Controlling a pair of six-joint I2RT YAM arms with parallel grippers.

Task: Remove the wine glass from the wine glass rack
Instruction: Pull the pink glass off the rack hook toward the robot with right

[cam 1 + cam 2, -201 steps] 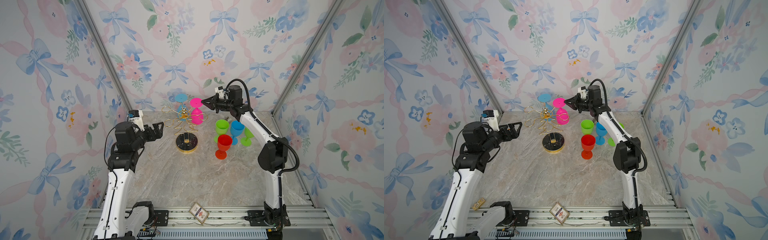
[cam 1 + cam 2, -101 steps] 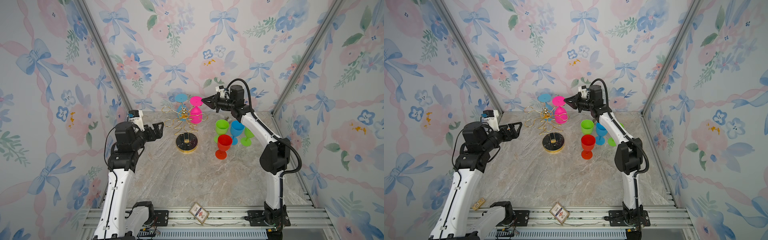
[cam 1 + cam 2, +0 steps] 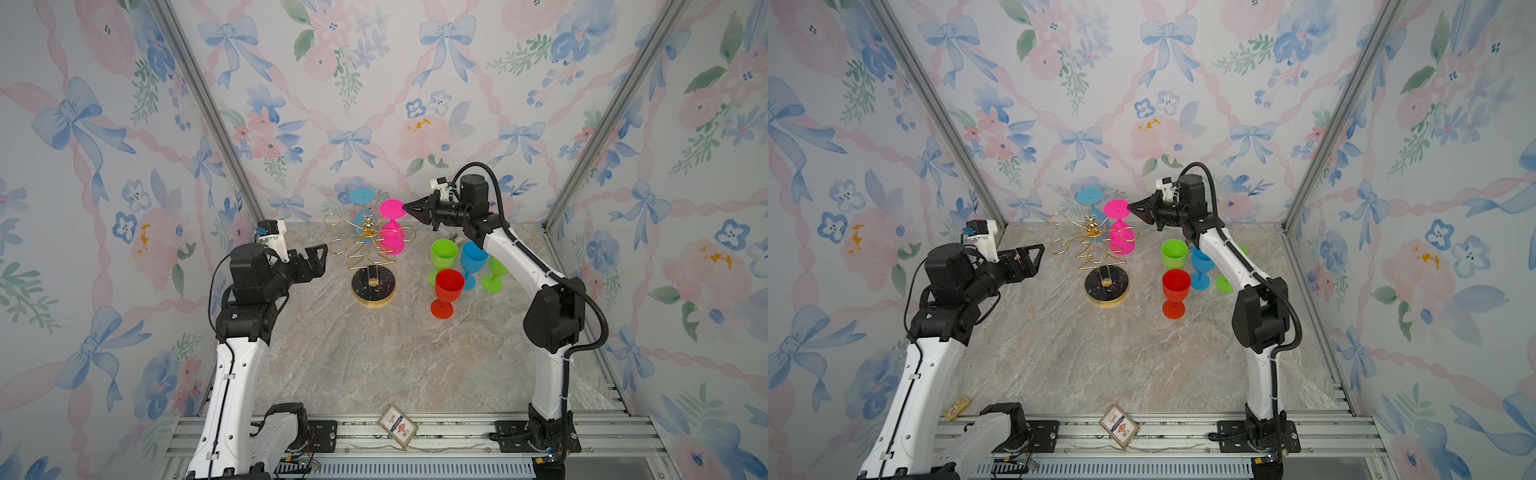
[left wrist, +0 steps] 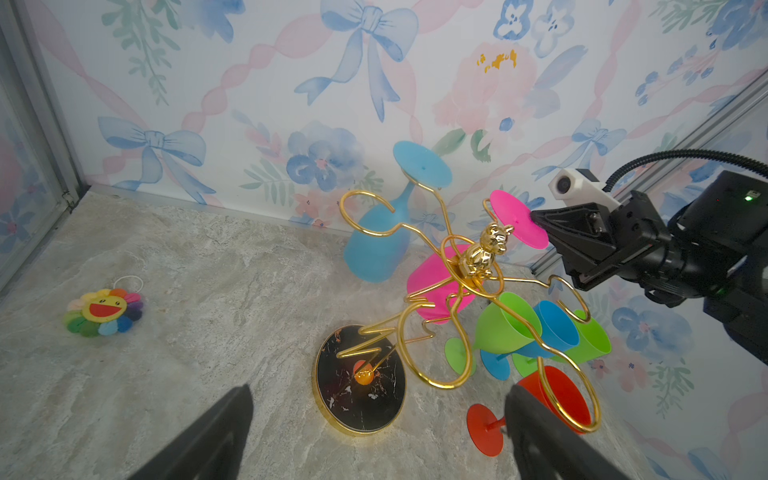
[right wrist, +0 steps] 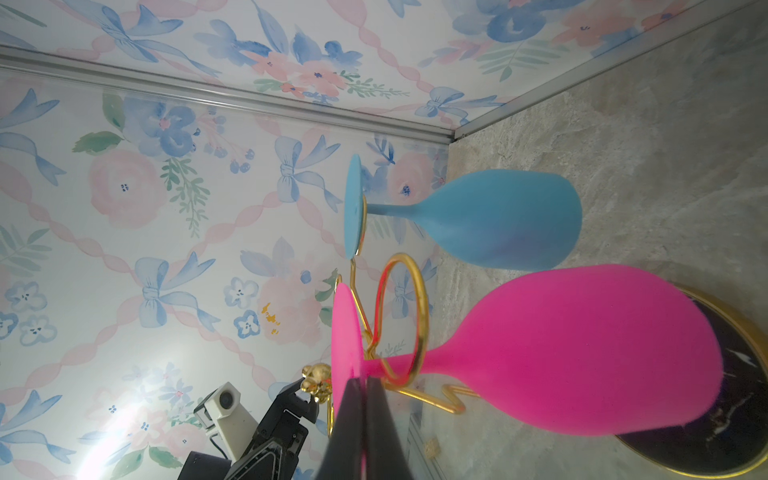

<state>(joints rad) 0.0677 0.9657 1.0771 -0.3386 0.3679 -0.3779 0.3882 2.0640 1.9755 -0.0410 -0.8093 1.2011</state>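
Note:
The gold wire wine glass rack (image 3: 371, 250) (image 3: 1096, 249) (image 4: 465, 286) stands at the back middle on its round black base. A pink wine glass (image 3: 392, 237) (image 3: 1122, 241) (image 4: 432, 286) (image 5: 582, 353) hangs upside down on it, its stem through a gold loop. My right gripper (image 3: 405, 206) (image 3: 1129, 205) (image 5: 360, 380) is shut on the rim of that glass's foot. A light blue wine glass (image 3: 360, 198) (image 4: 376, 245) (image 5: 498, 224) hangs behind it. My left gripper (image 3: 318, 259) (image 3: 1034, 259) (image 4: 380, 392) is open and empty, left of the rack.
Several glasses stand upright right of the rack: a green one (image 3: 444, 254), a blue one (image 3: 473, 258), a red one (image 3: 449, 286) and another green one (image 3: 494, 272) under my right arm. A rainbow flower toy (image 4: 104, 311) lies far left. A card (image 3: 397, 426) sits on the front rail.
Almost nothing. My right arm's elbow has drifted slightly right while its gripper stays shut on the pink foot. The left arm has not moved.

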